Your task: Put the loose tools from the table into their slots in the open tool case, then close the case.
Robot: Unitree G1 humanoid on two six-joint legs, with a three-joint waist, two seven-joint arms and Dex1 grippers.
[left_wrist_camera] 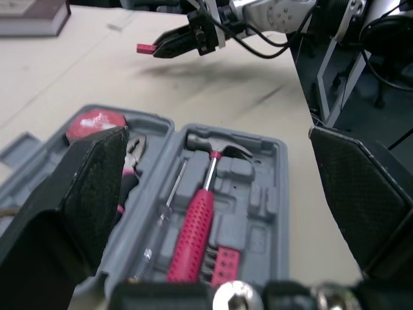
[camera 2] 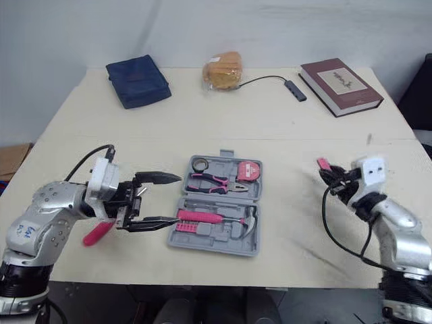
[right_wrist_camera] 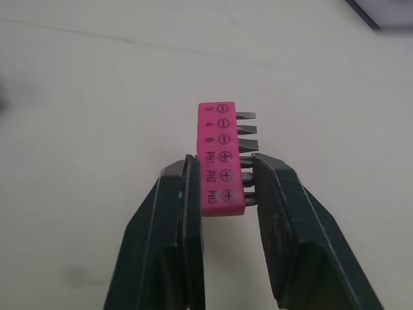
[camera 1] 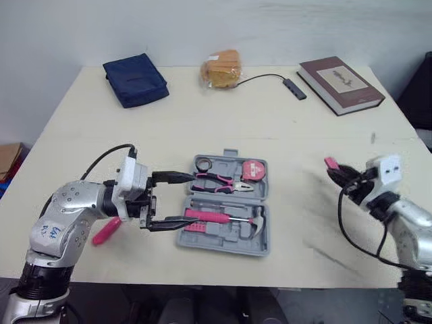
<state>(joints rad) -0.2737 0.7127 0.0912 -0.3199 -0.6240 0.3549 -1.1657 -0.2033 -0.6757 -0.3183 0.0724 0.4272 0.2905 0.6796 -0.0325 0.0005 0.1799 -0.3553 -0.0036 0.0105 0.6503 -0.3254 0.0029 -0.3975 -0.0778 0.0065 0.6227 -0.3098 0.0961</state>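
Two head cameras sit side by side, high up, and look forward and down over the whole table (camera 1: 270,128). Both see nearly the same things: the open tool case (camera 1: 223,244) in the middle and the book (camera 1: 341,84) at the far edge. The left wrist camera sits low and very close to the tool case. It looks across the case toward the right gripper (left_wrist_camera: 158,50), far off. The right wrist camera looks down at bare table from close up, with the bit holder (right_wrist_camera: 218,158) right in front.
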